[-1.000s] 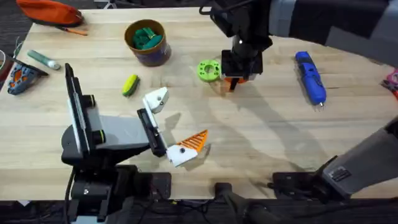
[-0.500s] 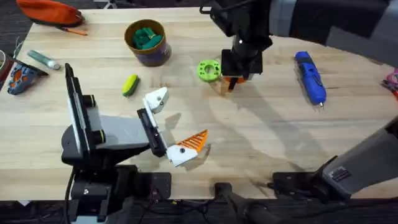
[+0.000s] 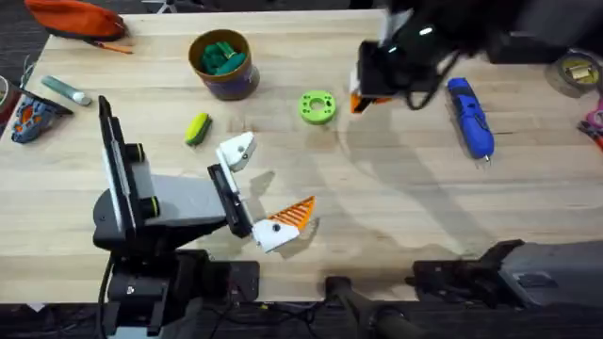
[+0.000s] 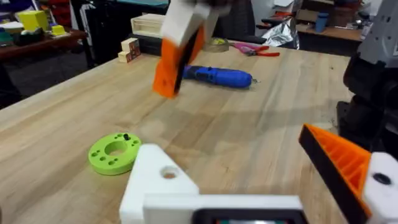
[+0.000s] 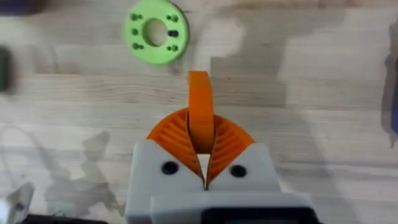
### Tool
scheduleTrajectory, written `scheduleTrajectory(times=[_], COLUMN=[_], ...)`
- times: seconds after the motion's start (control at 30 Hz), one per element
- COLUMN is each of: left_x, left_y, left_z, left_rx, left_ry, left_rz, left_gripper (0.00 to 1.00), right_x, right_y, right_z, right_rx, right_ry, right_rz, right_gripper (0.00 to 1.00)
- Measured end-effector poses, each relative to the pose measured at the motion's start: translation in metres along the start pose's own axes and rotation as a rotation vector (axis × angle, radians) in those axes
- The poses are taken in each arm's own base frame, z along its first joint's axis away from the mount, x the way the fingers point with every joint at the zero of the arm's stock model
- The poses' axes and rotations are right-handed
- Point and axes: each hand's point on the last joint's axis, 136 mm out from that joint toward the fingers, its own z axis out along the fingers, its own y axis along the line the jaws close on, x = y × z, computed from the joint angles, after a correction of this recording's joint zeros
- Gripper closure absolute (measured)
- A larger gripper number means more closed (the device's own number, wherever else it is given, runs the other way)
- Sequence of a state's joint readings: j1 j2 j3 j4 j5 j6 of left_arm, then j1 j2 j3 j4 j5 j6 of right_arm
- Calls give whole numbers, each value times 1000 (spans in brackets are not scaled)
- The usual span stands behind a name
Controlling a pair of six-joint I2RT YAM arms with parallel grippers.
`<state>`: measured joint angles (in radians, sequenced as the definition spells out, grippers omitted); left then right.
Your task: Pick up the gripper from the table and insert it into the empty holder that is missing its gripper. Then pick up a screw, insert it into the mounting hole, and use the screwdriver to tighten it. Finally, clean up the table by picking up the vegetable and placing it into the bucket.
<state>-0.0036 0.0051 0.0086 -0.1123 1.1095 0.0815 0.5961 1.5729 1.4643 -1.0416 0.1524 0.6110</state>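
My right gripper [image 3: 369, 91] is shut on the orange gripper piece [image 5: 200, 106] and holds it in the air beside the green disc. In the left wrist view the piece [image 4: 174, 65] hangs tilted above the table. My left gripper [image 3: 268, 184] lies open on the table. One side of it is the bare white holder [image 3: 237, 149] and the other carries an orange finger [image 3: 294, 215]. The blue screwdriver [image 3: 470, 116] lies at the right. The yellow vegetable [image 3: 196, 128] rests below the bucket [image 3: 224, 64], which has green pieces inside. No screw can be made out for certain.
A green ring-shaped disc [image 3: 317, 106] with a small dark piece in one hole lies mid-table. An orange pouch [image 3: 75, 17] and a marker [image 3: 66, 89] sit at the far left. A tape roll [image 3: 577, 71] is at the far right.
The right arm has risen and shifted right and back, lifting the orange piece off the table beside the green disc. The left arm has not moved.
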Motion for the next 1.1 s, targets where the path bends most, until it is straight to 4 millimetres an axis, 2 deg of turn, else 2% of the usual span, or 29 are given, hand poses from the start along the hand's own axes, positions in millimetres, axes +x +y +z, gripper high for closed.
scheduleTrajectory(times=[0.2, 0.33, 0.47, 0.57, 0.67, 0.77, 0.8, 0.87, 1.1], left_x=[0, 0, 0, 0, 0, 0, 0, 0, 0], left_y=[0, 0, 0, 0, 0, 0, 0, 0, 0], left_z=[0, 0, 0, 0, 0, 0, 0, 0, 0], left_rx=[0, 0, 0, 0, 0, 0, 0, 0, 0], left_ry=[0, 0, 0, 0, 0, 0, 0, 0, 0], left_rz=[0, 0, 0, 0, 0, 0, 0, 0, 0], left_gripper=[15, 14, 15, 15, 16, 15, 16, 16, 15], right_x=[-7, -5, -5, -13, -13, -10, -10, -11, -1], right_y=[-4, -3, 12, 27, 34, 33, 30, 31, 37], right_z=[-62, -85, -89, -92, -92, -94, -97, -100, -100], right_rx=[-100, -160, -237, -319, -405, -492, -592, -671, -942], right_ry=[-152, -196, -197, -247, -289, -320, -352, -374, -327], right_rz=[-35, -50, -100, -138, -161, -160, -147, -146, -186], right_gripper=[997, 997, 997, 997, 997, 997, 997, 997, 997])
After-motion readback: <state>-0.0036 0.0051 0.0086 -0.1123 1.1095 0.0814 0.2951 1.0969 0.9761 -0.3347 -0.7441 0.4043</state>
